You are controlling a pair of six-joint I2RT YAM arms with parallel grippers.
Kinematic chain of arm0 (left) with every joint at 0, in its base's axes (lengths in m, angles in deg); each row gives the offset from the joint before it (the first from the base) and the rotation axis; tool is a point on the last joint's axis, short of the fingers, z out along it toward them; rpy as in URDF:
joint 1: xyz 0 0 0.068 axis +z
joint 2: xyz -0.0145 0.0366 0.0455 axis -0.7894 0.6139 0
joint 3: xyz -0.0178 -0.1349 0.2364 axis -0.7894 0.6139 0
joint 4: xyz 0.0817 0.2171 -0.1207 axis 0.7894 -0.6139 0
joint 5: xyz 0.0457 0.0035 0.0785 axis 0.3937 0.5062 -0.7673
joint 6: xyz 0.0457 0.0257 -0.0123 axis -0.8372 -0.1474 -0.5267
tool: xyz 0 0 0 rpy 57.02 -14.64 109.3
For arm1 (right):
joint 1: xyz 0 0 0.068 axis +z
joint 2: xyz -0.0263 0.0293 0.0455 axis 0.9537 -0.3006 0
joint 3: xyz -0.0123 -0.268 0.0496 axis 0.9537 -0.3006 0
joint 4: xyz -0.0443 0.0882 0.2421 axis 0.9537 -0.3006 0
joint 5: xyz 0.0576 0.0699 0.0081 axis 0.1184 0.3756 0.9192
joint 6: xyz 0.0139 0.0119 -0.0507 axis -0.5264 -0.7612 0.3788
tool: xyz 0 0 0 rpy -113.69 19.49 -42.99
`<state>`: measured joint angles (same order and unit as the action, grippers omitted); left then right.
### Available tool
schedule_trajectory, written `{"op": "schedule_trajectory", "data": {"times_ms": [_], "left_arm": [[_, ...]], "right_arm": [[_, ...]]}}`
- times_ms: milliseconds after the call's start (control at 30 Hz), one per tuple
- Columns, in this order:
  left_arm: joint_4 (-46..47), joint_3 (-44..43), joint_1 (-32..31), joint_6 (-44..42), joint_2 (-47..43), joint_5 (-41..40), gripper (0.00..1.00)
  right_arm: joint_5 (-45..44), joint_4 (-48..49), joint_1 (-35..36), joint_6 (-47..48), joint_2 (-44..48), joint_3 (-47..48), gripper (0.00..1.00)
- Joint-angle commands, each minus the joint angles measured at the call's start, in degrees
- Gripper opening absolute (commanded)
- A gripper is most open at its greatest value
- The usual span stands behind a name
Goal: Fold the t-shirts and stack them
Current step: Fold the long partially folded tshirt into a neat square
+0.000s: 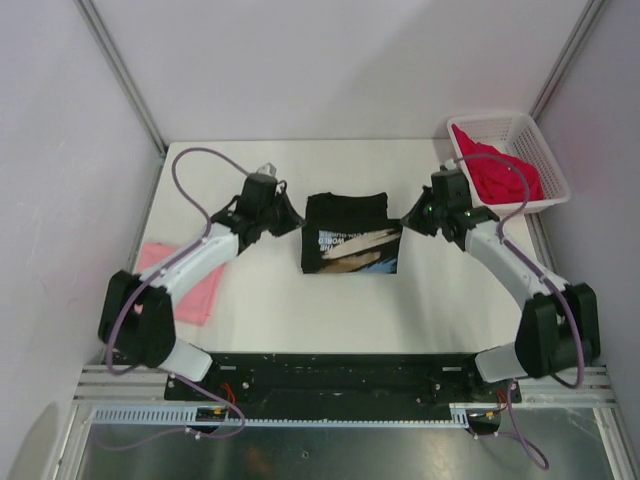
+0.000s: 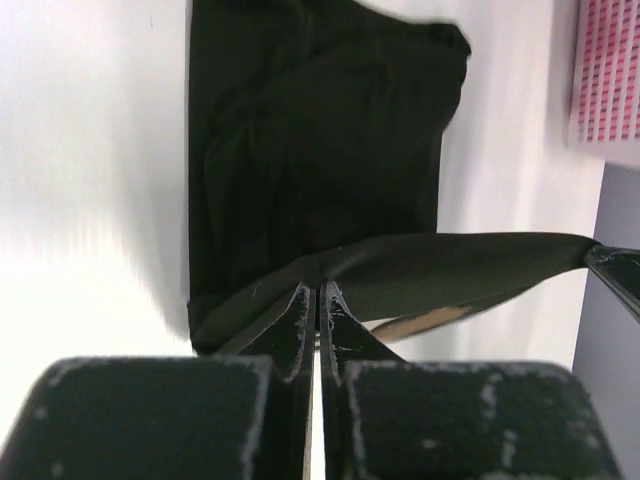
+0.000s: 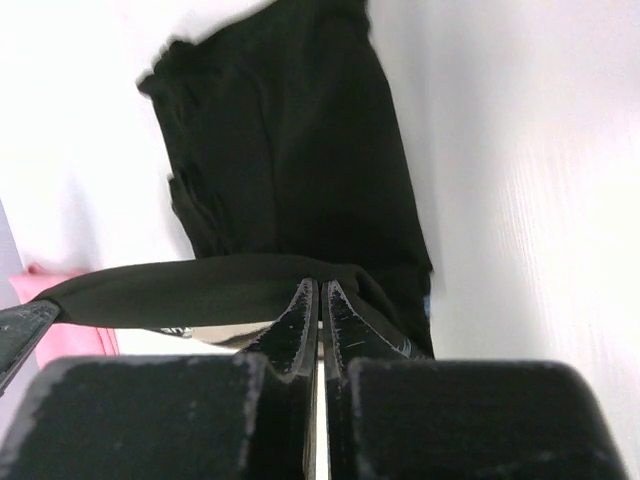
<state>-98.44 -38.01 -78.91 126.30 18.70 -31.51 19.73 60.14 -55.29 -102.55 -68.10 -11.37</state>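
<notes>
The black t-shirt with a pale bluish print lies partly folded at the table's middle. My left gripper is shut on its left edge and my right gripper is shut on its right edge. Between them a fold of the black cloth is lifted and stretched taut above the rest of the shirt. The light pink t-shirt lies flat at the left, partly under my left arm. The crimson-red t-shirt sits bunched in the white basket.
The white lattice basket stands at the back right corner; its wall also shows in the left wrist view. Grey enclosure walls close the table on left, back and right. The pink shirt's edge shows in the right wrist view.
</notes>
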Motion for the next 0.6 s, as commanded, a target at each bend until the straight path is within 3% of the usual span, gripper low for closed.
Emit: {"op": "schedule_trajectory", "data": {"times_ms": [0, 233, 567], "left_arm": [[3.09, -9.88, 4.04, -3.45, 8.24, 3.11, 0.0], [3.51, -26.36, 6.92, -4.69, 25.77, 5.74, 0.0], [5.38, -45.46, 9.88, -3.42, 48.67, 9.12, 0.0]], "right_arm": [[1.08, 7.32, -2.42, 2.11, -8.03, 8.83, 0.0], [3.85, 13.45, -5.92, 1.78, -23.97, 21.79, 0.0], [4.6, 12.27, -7.15, 2.05, -48.3, 43.36, 0.0]]}}
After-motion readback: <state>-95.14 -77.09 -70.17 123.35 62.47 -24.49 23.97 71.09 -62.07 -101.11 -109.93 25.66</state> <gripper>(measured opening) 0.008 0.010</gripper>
